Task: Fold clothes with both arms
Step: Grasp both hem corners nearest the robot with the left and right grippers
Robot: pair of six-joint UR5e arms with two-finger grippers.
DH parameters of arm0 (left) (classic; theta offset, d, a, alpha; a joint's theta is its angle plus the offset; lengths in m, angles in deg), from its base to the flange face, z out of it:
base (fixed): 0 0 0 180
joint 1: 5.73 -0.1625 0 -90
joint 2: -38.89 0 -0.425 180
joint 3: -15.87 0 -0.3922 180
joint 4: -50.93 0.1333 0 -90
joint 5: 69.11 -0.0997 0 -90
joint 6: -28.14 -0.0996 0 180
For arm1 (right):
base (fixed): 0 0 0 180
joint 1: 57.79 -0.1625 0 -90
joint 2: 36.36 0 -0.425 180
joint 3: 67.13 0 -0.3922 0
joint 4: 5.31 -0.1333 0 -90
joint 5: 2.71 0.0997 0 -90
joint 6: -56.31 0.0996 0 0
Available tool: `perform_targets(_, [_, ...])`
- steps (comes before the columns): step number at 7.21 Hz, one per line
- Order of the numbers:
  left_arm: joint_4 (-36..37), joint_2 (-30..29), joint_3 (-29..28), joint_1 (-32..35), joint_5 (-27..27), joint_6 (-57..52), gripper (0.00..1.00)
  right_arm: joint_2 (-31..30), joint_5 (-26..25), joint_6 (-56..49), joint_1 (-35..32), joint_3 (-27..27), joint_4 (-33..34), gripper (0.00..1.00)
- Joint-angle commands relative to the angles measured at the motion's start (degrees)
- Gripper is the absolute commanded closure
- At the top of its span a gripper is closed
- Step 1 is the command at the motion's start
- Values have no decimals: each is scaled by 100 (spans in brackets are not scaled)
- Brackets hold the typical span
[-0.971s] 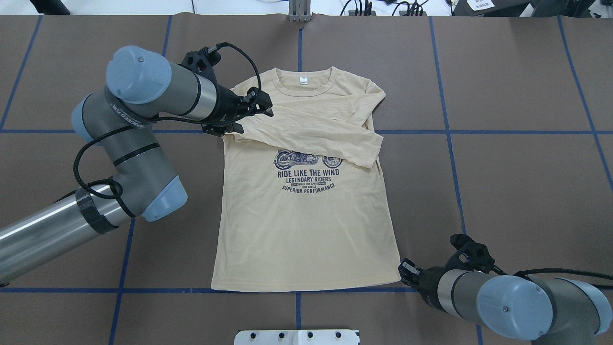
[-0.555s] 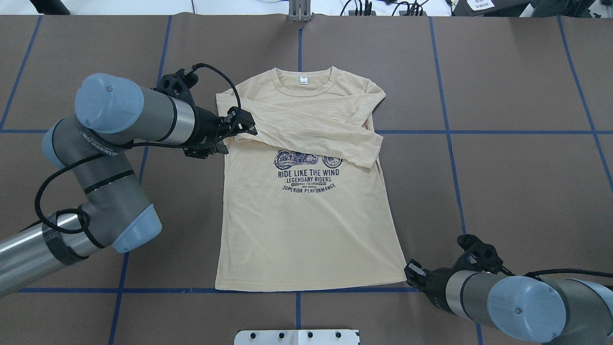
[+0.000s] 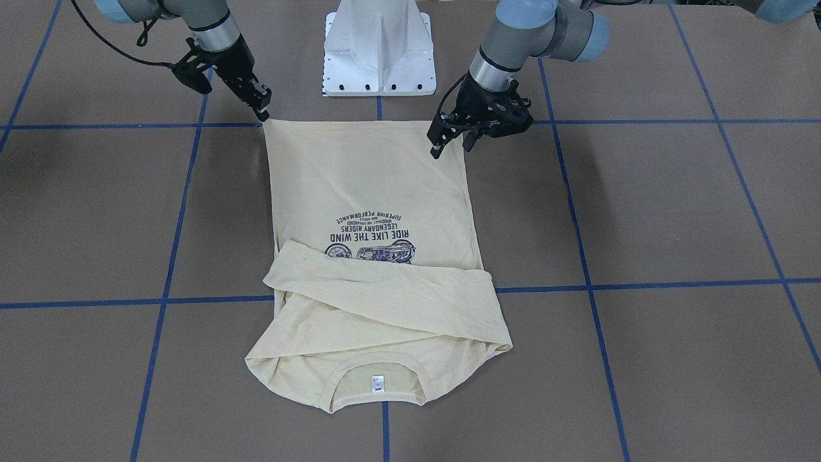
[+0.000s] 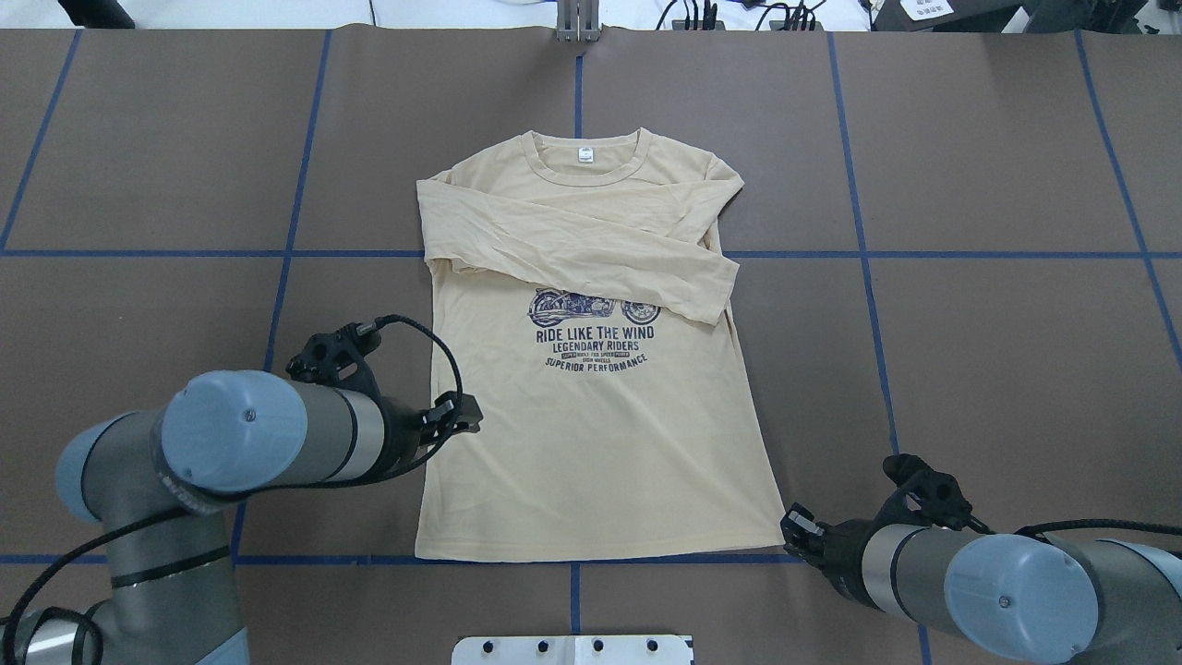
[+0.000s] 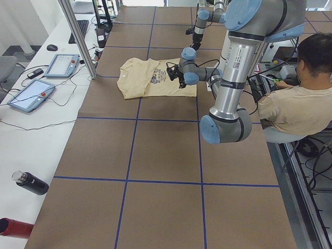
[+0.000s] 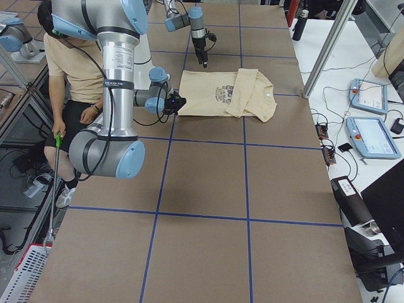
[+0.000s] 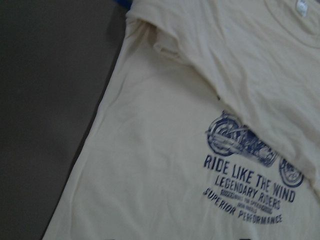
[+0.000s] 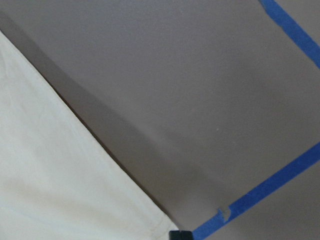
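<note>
**Front-facing view.** The shirt (image 3: 372, 186) lies flat and front up on the brown table (image 3: 673, 212), with its hem toward 12 o'clock and its collar toward 6. Both sleeves are folded across the chest and cover the top of the print (image 3: 371, 232). A white neck tag (image 3: 378, 382) sits inside the collar; its writing is too small to read. The left gripper (image 3: 452, 147) hangs above the cloth near the hem corner at 1 o'clock, its fingers spread apart and holding nothing. The right gripper (image 3: 262, 110) points down at the hem corner at 11 o'clock; I cannot tell whether its fingers are parted or closed. A white pedestal (image 3: 378, 45) stands at 12 o'clock.

**Overhead view.** The collar is at 12 o'clock and the hem lies along a blue tape line (image 4: 1016, 254) at 6. Under a motorcycle the print reads "RIDE LIKE THE WIND", "LEGENDARY RIDERS" and "SUPERIOR PERFORMANCE"; one small line is illegible. The left gripper is at the shirt's 8 o'clock edge and the right gripper at its 5 o'clock corner.

**Side views.** A person (image 5: 290, 104) sits behind the robot.

**Left wrist view.** The same slogan shows on the cloth.

**Right wrist view.** Only the hem corner, bare table and tape show.
</note>
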Motion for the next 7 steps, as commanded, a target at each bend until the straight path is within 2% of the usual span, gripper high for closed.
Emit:
perform_targets(1, [51,358,140,-433,-202,176,17,-2,-8,0,4,-3,0,100])
perform_targets(7, [60,403,35,-819,-149,315,30,-2,-8,0,4,-21,0,100])
